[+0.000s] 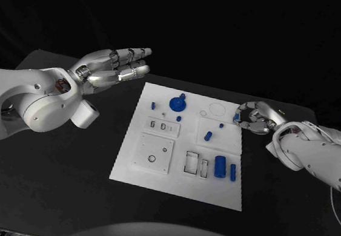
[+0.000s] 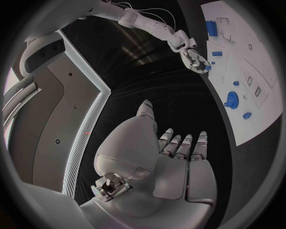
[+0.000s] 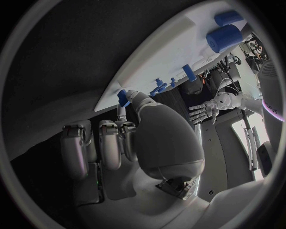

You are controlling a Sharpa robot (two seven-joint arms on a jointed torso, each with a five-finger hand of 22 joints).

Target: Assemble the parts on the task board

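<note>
The white task board [image 1: 175,183] lies in the middle of the black table. On it are a blue gear [image 1: 177,102], a thick blue cylinder [image 1: 220,165], a thin blue bar [image 1: 232,172] and a short blue peg [image 1: 208,136]. My right hand [image 1: 256,117] sits at the board's far right edge with its fingers curled. It pinches a small blue part [image 3: 122,98] between thumb and finger, right at the board's rim [image 3: 173,52]. My left hand [image 1: 113,66] hovers left of the board's far end, fingers stretched out and apart, holding nothing.
Rectangular recesses [image 1: 196,163] and a raised white block with a round hole [image 1: 153,150] mark the board's near half. Small blue pieces [image 1: 152,105] lie by the gear. Bare black table [image 1: 45,183] surrounds the board.
</note>
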